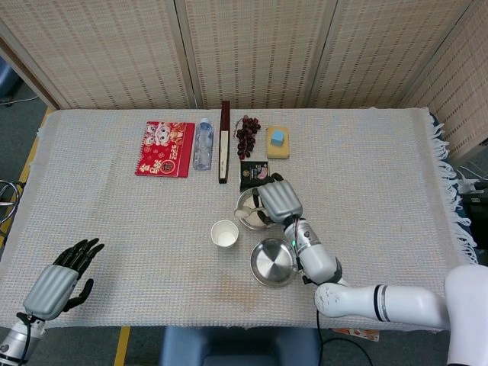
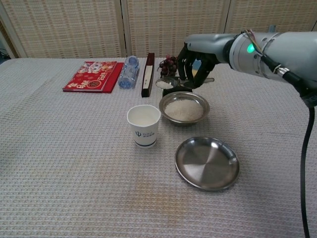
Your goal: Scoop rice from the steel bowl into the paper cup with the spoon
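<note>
My right hand [image 2: 195, 64] grips the spoon's handle and holds it in the air above the far left rim of the steel rice bowl [image 2: 184, 107]. The spoon [image 2: 165, 84] carries a heap of white rice. In the head view the right hand [image 1: 276, 200] covers only the right part of the rice bowl [image 1: 245, 214]. The white paper cup [image 2: 144, 125] stands upright just left of the bowl and nearer to me; the same cup [image 1: 224, 232] also shows in the head view. My left hand [image 1: 57, 280] hovers at the near left table corner, fingers spread, holding nothing.
An empty steel dish [image 2: 207, 162] lies in front of the bowl. Along the back sit a red notebook [image 2: 91, 75], a plastic bottle [image 2: 129, 71], a long dark box [image 2: 147, 74], grapes [image 1: 246, 134], a yellow sponge with a blue block [image 1: 277, 142], and a black packet [image 1: 252, 171].
</note>
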`<state>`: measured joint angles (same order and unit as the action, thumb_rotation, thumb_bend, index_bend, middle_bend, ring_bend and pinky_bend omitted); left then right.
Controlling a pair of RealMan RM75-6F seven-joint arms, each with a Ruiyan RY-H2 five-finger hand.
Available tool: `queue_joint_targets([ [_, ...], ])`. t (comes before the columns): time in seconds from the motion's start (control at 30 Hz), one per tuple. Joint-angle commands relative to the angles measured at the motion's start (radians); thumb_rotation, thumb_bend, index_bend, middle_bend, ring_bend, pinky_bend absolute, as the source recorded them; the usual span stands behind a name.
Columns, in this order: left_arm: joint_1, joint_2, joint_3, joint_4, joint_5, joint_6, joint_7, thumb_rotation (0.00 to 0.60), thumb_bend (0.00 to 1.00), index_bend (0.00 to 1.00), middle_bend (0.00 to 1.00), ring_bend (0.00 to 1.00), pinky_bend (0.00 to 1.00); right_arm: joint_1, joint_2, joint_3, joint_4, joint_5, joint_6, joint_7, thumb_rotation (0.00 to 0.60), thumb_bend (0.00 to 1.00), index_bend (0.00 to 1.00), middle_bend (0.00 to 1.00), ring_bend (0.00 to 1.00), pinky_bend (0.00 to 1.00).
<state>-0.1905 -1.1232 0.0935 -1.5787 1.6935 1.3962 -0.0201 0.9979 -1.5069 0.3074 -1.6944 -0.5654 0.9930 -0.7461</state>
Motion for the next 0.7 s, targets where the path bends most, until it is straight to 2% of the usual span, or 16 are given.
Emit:
queue_joint_targets([
  [0.03,0.0,0.0,0.001,0.0,0.002,0.001,-0.001,0.6,0.56,0.0,0.0,0.0,0.16,0.02,-0.01,-0.013,-0.01,0.003,0.01,-0.015,0.6,0.36,0.9,0.56,0.19,0.15],
  [0.47,0.006,0.008,0.007,0.006,0.017,0.017,-0.022,0.6,0.56,0.0,0.0,0.0,0.16,0.125,-0.156,-0.08,0.085,0.016,0.069,-0.139,0.6,0.36,0.9,0.56,0.19,0.15],
  [0.7,0.007,0.011,0.007,0.011,0.017,0.019,-0.034,0.6,0.56,0.0,0.0,0.0,0.16,0.176,-0.227,-0.147,0.142,-0.041,0.137,-0.288,0.6,0.36,0.9,0.56,0.19,0.15],
])
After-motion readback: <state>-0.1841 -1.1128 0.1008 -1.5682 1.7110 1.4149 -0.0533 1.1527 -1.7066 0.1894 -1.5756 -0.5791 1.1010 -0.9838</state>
